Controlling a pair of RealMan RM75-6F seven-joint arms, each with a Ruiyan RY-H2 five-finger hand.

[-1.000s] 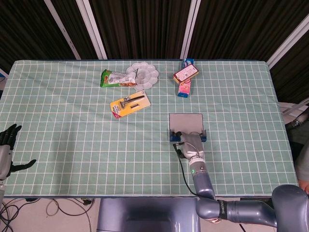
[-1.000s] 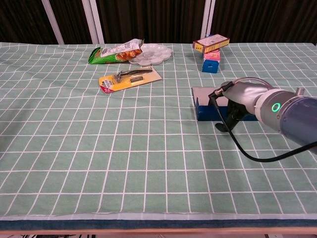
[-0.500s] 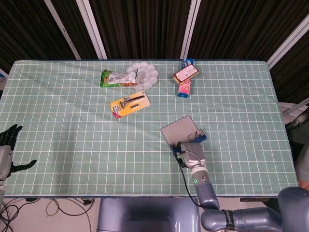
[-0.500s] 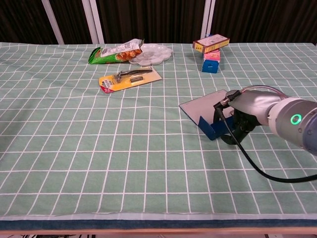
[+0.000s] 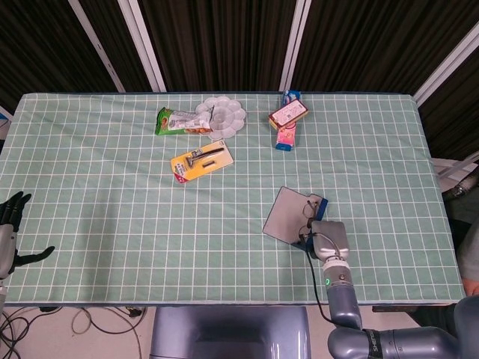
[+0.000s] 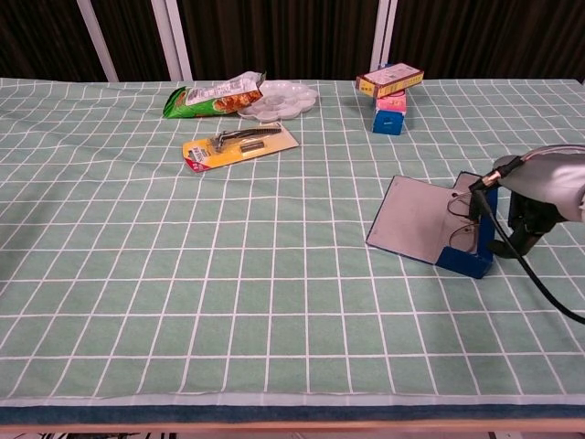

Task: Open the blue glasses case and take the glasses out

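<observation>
Blue glasses case (image 6: 466, 260) lies open near the front right of your table (image 6: 183, 274), its grey lid (image 6: 416, 219) laid flat on the cloth toward the left and its blue tray tipped up at the right end. You can see the glasses (image 6: 463, 219) sitting in the tray, thin wire rims showing above the blue edge; in the head view they show as small loops at the case's upper corner (image 5: 308, 209). Your right hand (image 6: 530, 215) is right against the case's right end, dark fingers down beside the blue wall, but whether they are closed on the case or only touching it cannot be told from either view; the head view shows only the grey wrist (image 5: 328, 239) covering that end. Your left hand (image 5: 9, 224) hangs off the front left corner of the table, well apart from everything, fingers spread and holding nothing. At the far side of the table you have a green snack packet (image 6: 212, 95) touching a white paint palette (image 6: 279, 100), a razor on a yellow card (image 6: 239, 144) a little nearer, and to the right a small box (image 6: 390, 80) resting on top of a pink and blue box (image 6: 389, 112).
</observation>
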